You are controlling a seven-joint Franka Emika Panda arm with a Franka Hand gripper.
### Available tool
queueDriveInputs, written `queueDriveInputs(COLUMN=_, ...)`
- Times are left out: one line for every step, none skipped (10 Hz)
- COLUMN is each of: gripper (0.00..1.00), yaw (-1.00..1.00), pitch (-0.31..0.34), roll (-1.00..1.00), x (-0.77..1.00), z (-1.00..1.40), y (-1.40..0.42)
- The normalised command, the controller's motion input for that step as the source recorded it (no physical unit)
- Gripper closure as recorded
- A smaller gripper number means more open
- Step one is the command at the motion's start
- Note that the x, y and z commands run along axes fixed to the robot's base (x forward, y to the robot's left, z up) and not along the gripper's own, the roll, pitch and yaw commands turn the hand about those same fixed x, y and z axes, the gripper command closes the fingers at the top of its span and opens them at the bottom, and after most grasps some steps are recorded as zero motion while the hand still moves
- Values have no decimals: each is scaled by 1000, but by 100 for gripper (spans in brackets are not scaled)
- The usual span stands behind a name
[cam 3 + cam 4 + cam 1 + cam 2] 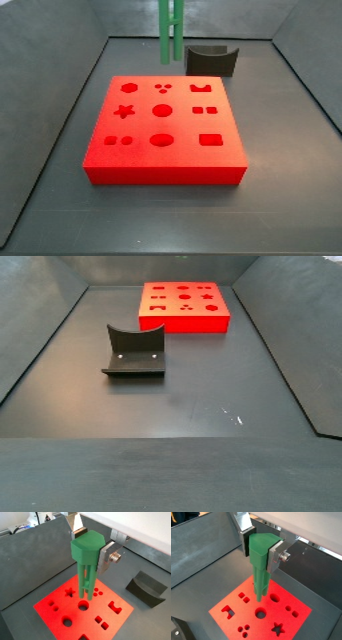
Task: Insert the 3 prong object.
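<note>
- In a wrist view the gripper [89,548] pinches the green piece [85,564] between its flat silver fingers [107,556]. A round silver bolt head shows on the nearer plate.
- The green piece is smooth matte plastic: a thick faceted head at the top, thin parallel rods running down from it. It hangs upright above the red block [83,607], apart from it, its rod tips over the block's middle, near a round hole.
- The red block is a flat glossy slab cut with shaped holes: a star, round holes, small dots, squares and a notched shape. No writing can be read on it.
- Beside the red block stands a dark grey curved block [146,588], dull and matte, on the dark floor [27,567].
- In the other wrist picture the gripper [261,546] again clamps the green piece [260,567], a silver finger [277,556] pressed to its side. The rods point down over the red block [261,609], clear of its top.
- In a side view only the rods of the green piece [170,30] show, hanging above the far edge of the red block [163,135]; the gripper is out of frame. The dark grey curved block [210,59] sits just behind the red block.
- In the other side picture the dark grey curved block [134,351] stands nearer the camera than the red block [186,306], apart from it. Two small pale dots mark its base. The gripper is not visible here; the green piece's rod tips just show at the top edge.
</note>
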Motion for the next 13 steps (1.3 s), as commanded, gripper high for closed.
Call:
queueDriveInputs(gripper=100, yaw=-277, pitch=150, roll=0, x=317, z=-291, y=391)
queueDriveInputs(gripper=100, yaw=-643, pitch=186, roll=0, x=357, z=-511, y=391)
queueDriveInputs(gripper=100, yaw=-734, pitch=147, roll=0, x=289, z=-523, y=334)
queueDriveInputs(gripper=100, yaw=-777, pitch=140, roll=0, x=237, z=-526, y=303)
queueDriveInputs(gripper=100, yaw=-851, pitch=137, roll=0, x=131, z=-520, y=243)
queueDriveInputs(gripper=100, yaw=-851, pitch=140, roll=0, x=117, z=-520, y=240)
queueDriveInputs(gripper=100, yaw=-854, pitch=140, roll=0, x=111, z=-509, y=237)
queueDriveInputs(gripper=100, yaw=-740, pitch=114, roll=0, x=149, z=-334, y=323)
queueDriveInputs(gripper=100, yaw=-777, pitch=64, roll=-43, x=220, z=-237, y=223)
queueDriveInputs(gripper=100, yaw=-869, pitch=63, roll=-70, x=197, z=-180, y=103)
queueDriveInputs(gripper=100, yaw=-854, pitch=39, roll=-94, x=89, z=-43, y=89)
queueDriveInputs(gripper=100, yaw=-903, pitch=30, roll=-120, x=111, z=-23, y=9)
queueDriveInputs(gripper=100, yaw=-980, pitch=47, roll=-97, x=77, z=-11, y=0)
